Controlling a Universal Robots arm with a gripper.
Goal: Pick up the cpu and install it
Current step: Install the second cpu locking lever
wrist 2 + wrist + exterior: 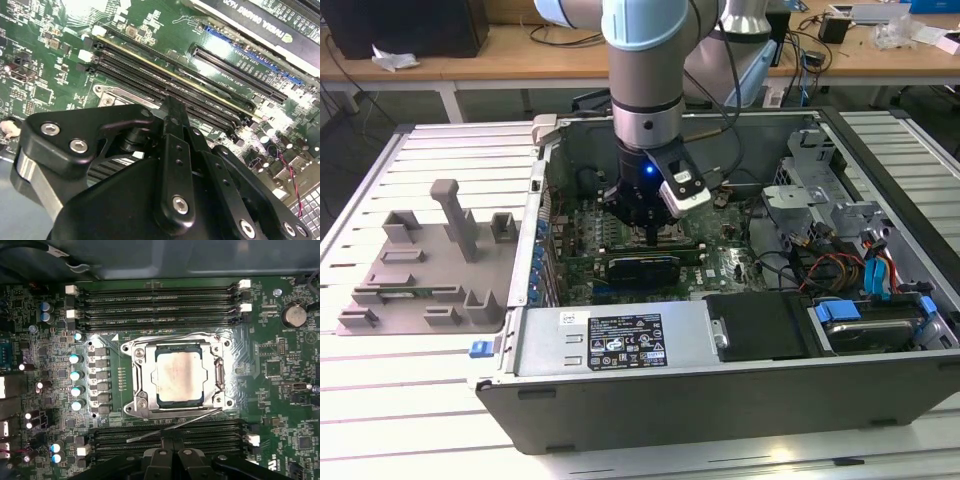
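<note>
Arm (645,70): cylindrical links in brushed silver metal, pale blue caps at the joints. Black cable runs alongside the wrist section.

Wrist end: black housing below the silver tube, small blue light lit on its face. A white, boxy camera module (684,190) is mounted at an angle beside it.

Pincer (650,232): matte black. In the second wrist view, black linkage bars (172,165) joined by silver hex-socket screws; a rounded black bracket (75,135) carries two more such screws. Silver metal edge under the bracket.
</note>
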